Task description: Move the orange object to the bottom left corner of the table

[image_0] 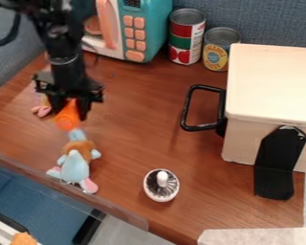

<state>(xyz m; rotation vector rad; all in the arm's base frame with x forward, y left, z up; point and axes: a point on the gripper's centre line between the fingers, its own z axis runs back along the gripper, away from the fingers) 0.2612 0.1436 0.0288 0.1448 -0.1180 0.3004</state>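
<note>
At the upper left of the camera view hangs my black gripper (71, 109), shut on an orange object (67, 116). The object's upper part is hidden between the fingers, and its lower end points down toward the head of a plush toy. Whether it touches the wooden table (136, 119) cannot be told. The table's front left edge runs diagonally below it, along a clear rim.
A blue and brown plush toy (74, 160) lies just below the orange object; a pink item (42, 110) is behind the gripper. A white round brush (161, 185), a cream box (270, 86) with a black handle, two cans (186, 38) and a toy microwave (143, 31) stand around.
</note>
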